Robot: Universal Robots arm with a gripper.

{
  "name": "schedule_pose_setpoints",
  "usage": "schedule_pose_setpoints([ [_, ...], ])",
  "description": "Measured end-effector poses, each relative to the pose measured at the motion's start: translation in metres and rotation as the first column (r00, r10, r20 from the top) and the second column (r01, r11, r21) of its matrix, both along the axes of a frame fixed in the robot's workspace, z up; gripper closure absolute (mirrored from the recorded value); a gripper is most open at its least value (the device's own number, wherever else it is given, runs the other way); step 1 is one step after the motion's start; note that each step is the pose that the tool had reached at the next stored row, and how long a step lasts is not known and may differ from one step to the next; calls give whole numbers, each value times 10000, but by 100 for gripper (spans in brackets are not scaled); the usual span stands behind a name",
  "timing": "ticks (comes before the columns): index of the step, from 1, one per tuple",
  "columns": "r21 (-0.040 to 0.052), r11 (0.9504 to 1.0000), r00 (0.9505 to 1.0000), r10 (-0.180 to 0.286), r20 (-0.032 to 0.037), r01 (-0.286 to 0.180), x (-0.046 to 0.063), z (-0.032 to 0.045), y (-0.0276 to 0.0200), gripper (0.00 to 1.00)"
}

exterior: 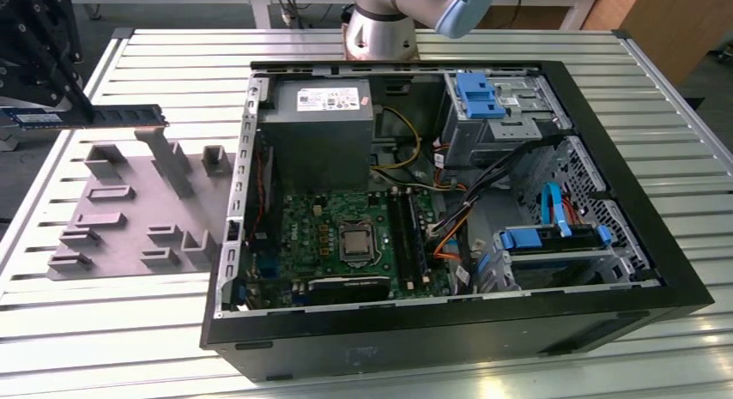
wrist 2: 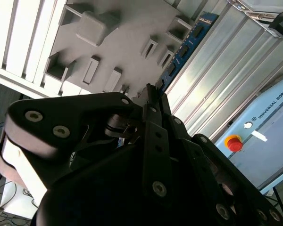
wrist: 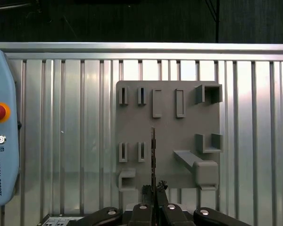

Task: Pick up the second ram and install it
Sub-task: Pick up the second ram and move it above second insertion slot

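Ribbed aluminium table (exterior: 103,330) throughout, bearing a grey holder plate (exterior: 126,219) toward the exterior view's left and an open computer case (exterior: 458,326) at centre. Gripper (exterior: 51,105) positioned over the plate, drawn in to the bare thickness of the board and clamped on the second ram (exterior: 115,116) near its middle. Stick carried in the air, clear of the plate's sockets and well apart from the black memory slots (exterior: 407,232) on the case floor. Hazards, as judged: grasp near the middle, with about half the length overhanging each side, so liable to pivot or droop in the grip under any knock or insertion load; case wall and loose cables (exterior: 458,219) close beside the slots, so liable to snag either end on a low or skewed approach; any tilt or offset at the slot likely to jam the contact edge or leave one end unseated; excess downward force likely to strain board and socket. Orientation: long axis roughly level in the exterior view, running across from that view's left to its right, one end pointing toward the case, flat faces upright. Second ram (wrist: 153,150) presented edge-on in the first wrist view, a thin line leading straight away from the grip; likewise projecting away in the second wrist view.
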State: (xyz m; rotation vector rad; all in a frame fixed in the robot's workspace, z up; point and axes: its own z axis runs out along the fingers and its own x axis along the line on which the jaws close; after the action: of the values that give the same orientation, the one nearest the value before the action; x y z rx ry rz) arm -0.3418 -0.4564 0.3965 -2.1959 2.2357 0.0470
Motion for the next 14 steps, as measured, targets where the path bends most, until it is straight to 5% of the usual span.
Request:
schedule_pose_setpoints([
  [14, 0, 10000, 10000, 0, 0, 0, 73, 0, 0, 86],
])
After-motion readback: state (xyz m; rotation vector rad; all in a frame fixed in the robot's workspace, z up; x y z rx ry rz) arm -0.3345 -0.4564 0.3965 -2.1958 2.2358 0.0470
